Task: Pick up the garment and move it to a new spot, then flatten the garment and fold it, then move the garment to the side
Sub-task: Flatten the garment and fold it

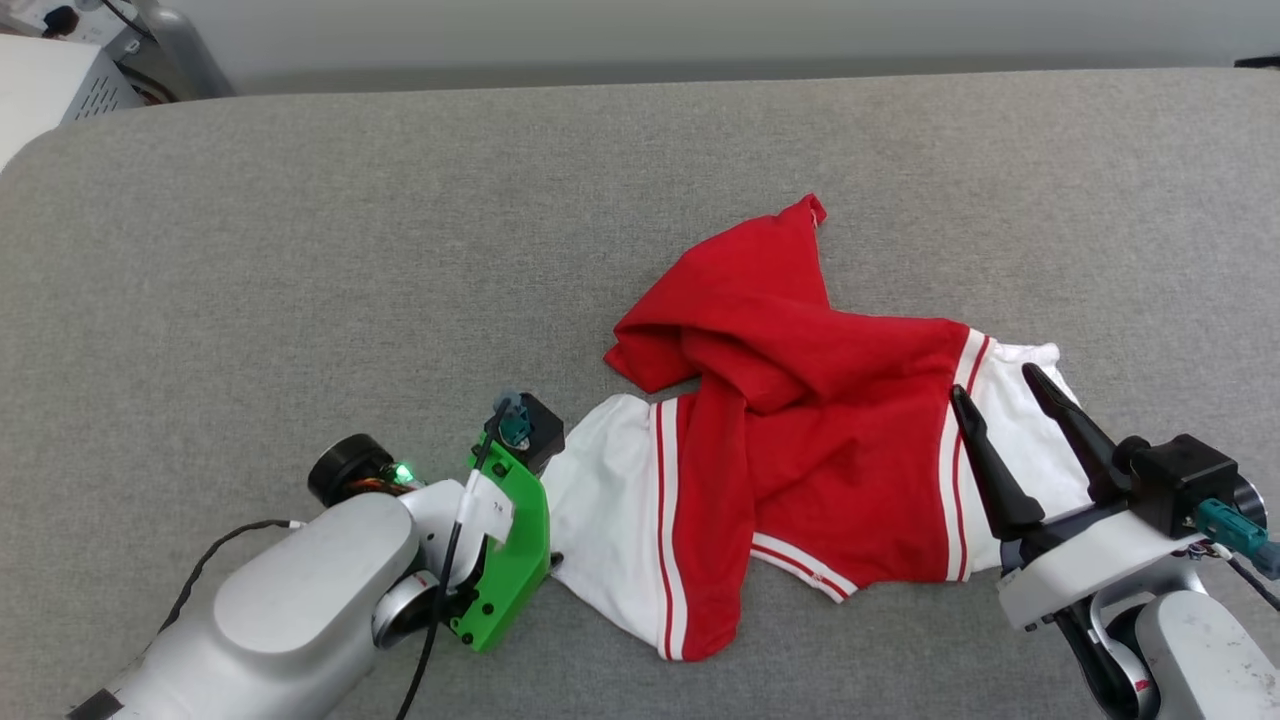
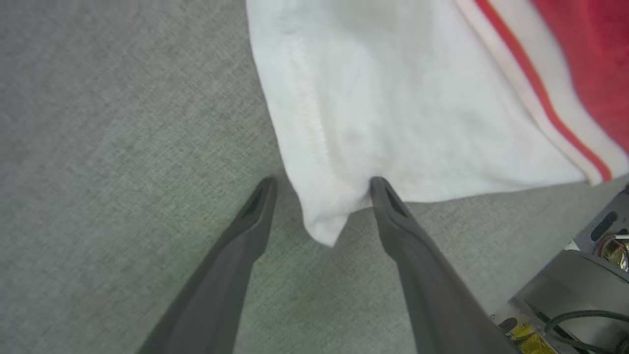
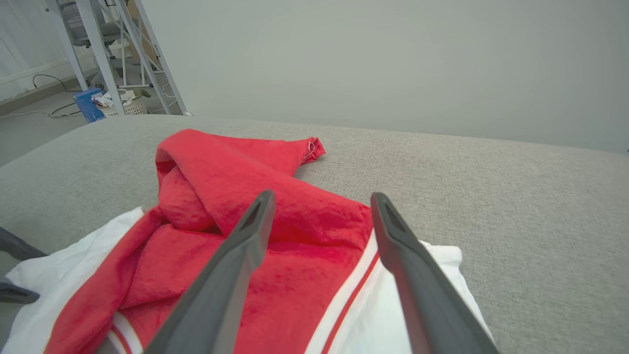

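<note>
Nearest, the left fingers (image 2: pixel 248 231) stand apart, straddling the lower corner of one white sleeve of the garment (image 2: pixel 393 123). One fingertip touches the sleeve edge and the other is over the bare desk (image 2: pixel 98 123). The garment lies crumpled right of centre on the grey desk, red body bunched, white sleeves spread outward. The right fingers (image 1: pixel 990 460), also apart, sit over the opposite sleeve's striped seam; they are not touching it.

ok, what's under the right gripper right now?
The red T-shirt: its white sleeve, striped at the seam, lies below the open right gripper. Grey fabric surface surrounds it. The fingers cover part of the sleeve; they aren't touching it.
</note>
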Robot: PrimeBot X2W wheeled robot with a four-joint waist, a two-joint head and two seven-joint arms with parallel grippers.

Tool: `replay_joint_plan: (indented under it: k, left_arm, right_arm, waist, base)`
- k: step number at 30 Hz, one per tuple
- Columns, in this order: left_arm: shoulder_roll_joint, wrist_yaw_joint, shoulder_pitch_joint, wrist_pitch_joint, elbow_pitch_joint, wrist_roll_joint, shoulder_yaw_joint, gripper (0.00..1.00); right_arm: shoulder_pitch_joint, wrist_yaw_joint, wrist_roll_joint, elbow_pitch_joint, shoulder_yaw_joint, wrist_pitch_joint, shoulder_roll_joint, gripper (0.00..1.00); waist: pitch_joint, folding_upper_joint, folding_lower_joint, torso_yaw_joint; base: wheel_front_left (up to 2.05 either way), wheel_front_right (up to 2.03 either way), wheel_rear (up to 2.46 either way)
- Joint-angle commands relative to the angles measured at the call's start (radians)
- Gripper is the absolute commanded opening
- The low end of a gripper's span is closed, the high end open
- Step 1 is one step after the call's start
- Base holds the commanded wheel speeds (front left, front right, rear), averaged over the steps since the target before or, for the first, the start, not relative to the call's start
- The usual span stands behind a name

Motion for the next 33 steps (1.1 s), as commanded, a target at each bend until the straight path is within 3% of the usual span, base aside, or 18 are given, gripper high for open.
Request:
replay_joint_plan:
  k: [1,3,4,5,6,12,22,28,29,30,33]
  left_arm:
    - [-0.012,-0.002,-0.012,-0.012,0.031,0.0,-0.02,1.0]
    - [-0.02,-0.002,-0.017,-0.038,0.061,0.002,-0.047,1.0]
    - [-0.024,-0.002,-0.017,-0.048,0.07,-0.008,-0.061,0.85]
    - [-0.024,-0.002,-0.02,-0.059,0.074,-0.014,-0.071,0.16]
    - [-0.022,-0.002,-0.027,-0.078,0.077,-0.018,-0.082,0.0]
    - [0.03,-0.002,-0.071,-0.215,0.103,-0.068,-0.011,0.0]
    - [0.15,0.035,-0.05,-0.275,0.154,-0.089,0.051,0.0]
    - [0.138,0.06,-0.018,-0.32,0.227,-0.085,0.05,0.0]
    - [0.128,0.061,-0.01,-0.335,0.241,-0.091,0.053,0.09]
    - [0.121,0.063,-0.006,-0.355,0.252,-0.088,0.055,1.0]
    - [0.096,0.084,0.005,-0.451,0.275,-0.064,0.062,1.0]
  right_arm:
    - [-0.019,0.002,-0.002,0.007,0.006,-0.004,0.001,1.0]
    - [-0.024,0.002,0.0,0.013,0.011,-0.006,-0.002,1.0]
    - [-0.026,0.002,0.001,0.017,0.013,-0.006,-0.004,1.0]
    - [-0.027,0.002,0.002,0.02,0.014,-0.007,-0.005,1.0]
    - [-0.027,0.002,0.004,0.022,0.013,-0.007,-0.008,1.0]
    - [-0.012,0.002,0.01,0.026,-0.023,-0.011,-0.025,1.0]
    - [0.034,0.002,0.002,0.029,-0.093,-0.001,-0.039,1.0]
    - [0.033,0.002,0.001,0.038,-0.094,0.021,-0.045,1.0]
    - [0.032,0.002,0.003,0.039,-0.094,0.026,-0.048,1.0]
    - [0.031,0.002,0.005,0.039,-0.094,0.031,-0.05,1.0]
    - [0.025,0.002,0.009,0.031,-0.113,0.037,-0.069,1.0]
  waist:
    - [0.021,0.0,0.0,-0.014]
    - [0.025,0.0,0.0,-0.014]
    - [0.026,0.0,0.0,-0.013]
    - [0.027,0.0,0.0,-0.011]
    - [0.025,0.0,0.0,-0.008]
    - [-0.002,0.0,0.0,0.009]
    - [-0.017,0.0,0.0,0.008]
    - [-0.013,0.0,0.0,-0.005]
    - [-0.016,0.0,0.0,-0.005]
    - [-0.02,0.0,0.0,-0.006]
    - [-0.042,0.0,0.0,0.002]
  base:
    - [0.0,0.0,0.0]
    - [0.0,0.0,0.0]
    - [0.0,0.0,0.0]
    - [0.0,0.0,0.0]
    - [0.0,0.0,0.0]
    - [0.0,0.0,0.0]
    - [0.0,0.0,0.0]
    - [0.0,0.0,0.0]
    - [0.0,0.0,0.0]
    - [0.0,0.0,0.0]
    - [0.0,0.0,0.0]
